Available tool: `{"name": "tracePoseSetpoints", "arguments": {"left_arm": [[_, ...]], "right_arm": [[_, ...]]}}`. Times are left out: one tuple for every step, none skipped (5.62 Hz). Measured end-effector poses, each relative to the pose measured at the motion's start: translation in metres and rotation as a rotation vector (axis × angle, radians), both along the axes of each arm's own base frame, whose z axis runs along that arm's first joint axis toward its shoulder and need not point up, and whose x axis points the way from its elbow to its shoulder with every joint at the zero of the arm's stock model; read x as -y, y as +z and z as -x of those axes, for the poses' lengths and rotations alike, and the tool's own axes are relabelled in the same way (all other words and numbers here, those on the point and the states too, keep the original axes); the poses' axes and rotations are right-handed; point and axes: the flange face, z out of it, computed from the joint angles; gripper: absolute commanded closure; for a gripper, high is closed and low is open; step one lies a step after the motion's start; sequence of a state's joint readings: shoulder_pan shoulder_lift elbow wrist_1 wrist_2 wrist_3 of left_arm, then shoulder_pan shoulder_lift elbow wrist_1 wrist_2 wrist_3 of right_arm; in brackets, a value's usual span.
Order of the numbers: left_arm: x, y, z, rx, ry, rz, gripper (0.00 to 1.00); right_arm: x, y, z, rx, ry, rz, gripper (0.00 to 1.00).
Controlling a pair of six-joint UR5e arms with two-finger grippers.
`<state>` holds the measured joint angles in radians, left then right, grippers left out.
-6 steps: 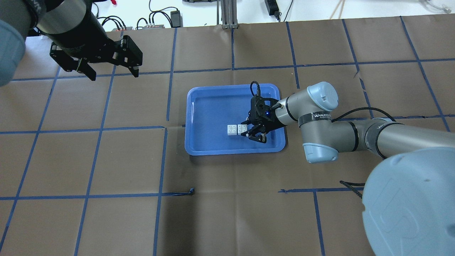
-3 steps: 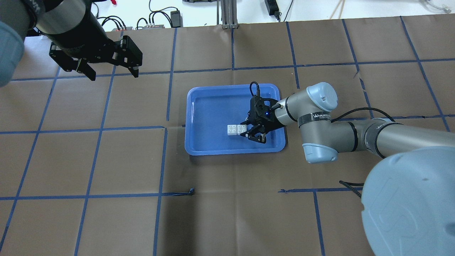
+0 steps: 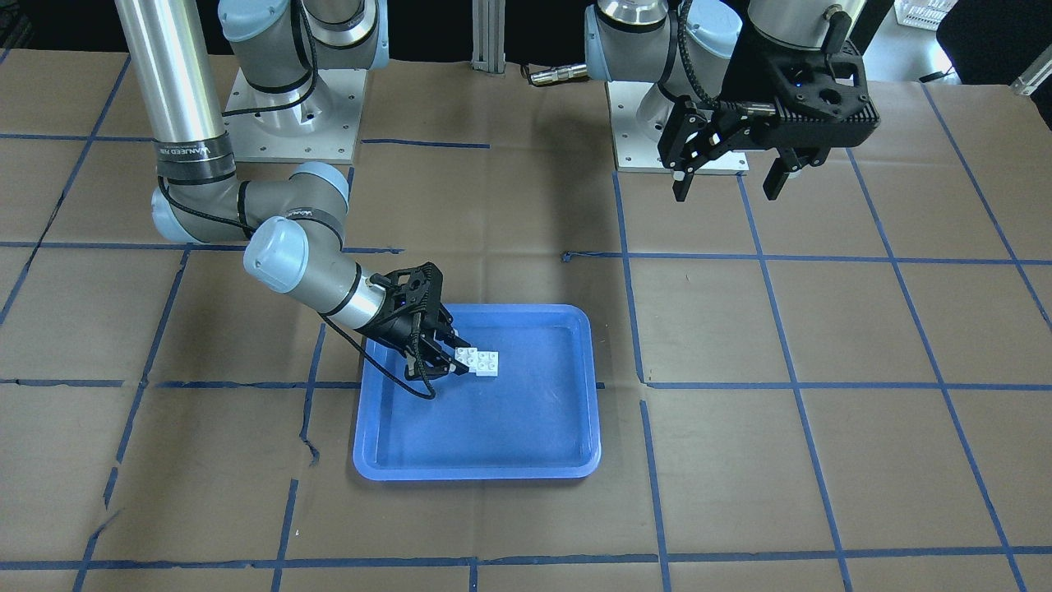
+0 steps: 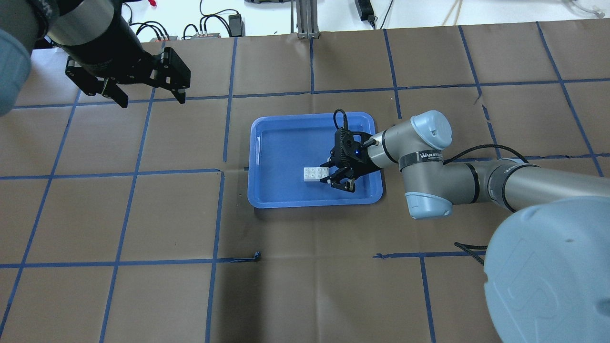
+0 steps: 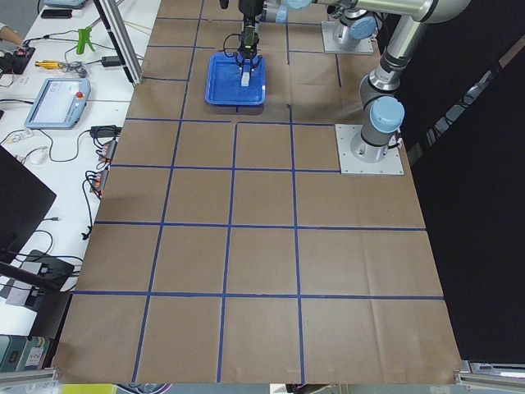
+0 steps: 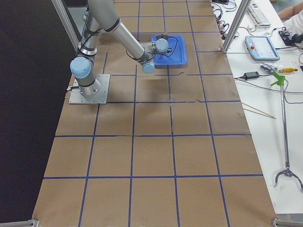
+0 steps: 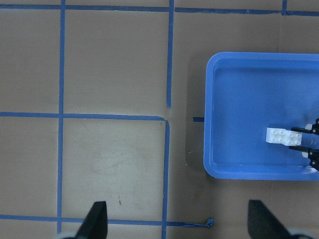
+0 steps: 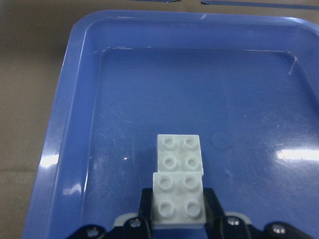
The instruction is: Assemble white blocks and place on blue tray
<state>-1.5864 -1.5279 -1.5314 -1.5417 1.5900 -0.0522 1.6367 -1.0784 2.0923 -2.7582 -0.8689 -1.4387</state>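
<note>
The two white blocks (image 8: 179,154) are joined, one partly overlapping the other, low over the floor of the blue tray (image 4: 310,204). My right gripper (image 4: 333,177) reaches in from the tray's right side and is shut on the nearer block (image 8: 178,196). The pair also shows in the front view (image 3: 478,360) and in the left wrist view (image 7: 284,136). I cannot tell whether the blocks touch the floor. My left gripper (image 4: 147,97) is open and empty, raised high over the far left of the table.
The table is brown paper with a grid of blue tape (image 4: 219,214). The tray (image 3: 477,473) sits near the table's middle. The arm bases (image 3: 288,123) stand at the robot's side. Cables and tools lie beyond the far table edge (image 4: 214,26).
My right gripper has shifted slightly left with the blocks, which now look more tightly lined up. The left arm has barely moved.
</note>
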Motion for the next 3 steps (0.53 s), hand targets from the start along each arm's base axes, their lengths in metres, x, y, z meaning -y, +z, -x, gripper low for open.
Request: {"name": "tracePoseSetpoints", "arguments": {"left_arm": [[-0.0001, 0.0002, 0.0004, 0.0, -0.001, 0.0, 0.01], [-0.0002, 0.0003, 0.0006, -0.001, -0.001, 0.001, 0.01], [-0.0004, 0.0006, 0.0008, -0.002, 0.0, 0.001, 0.01]], "right_arm": [[0.0001, -0.0033, -0.0001, 0.001, 0.001, -0.005, 0.66], [0.0006, -0.0051, -0.0002, 0.002, 0.001, -0.006, 0.66], [0.0012, -0.0052, -0.0003, 0.002, 0.002, -0.005, 0.66]]}}
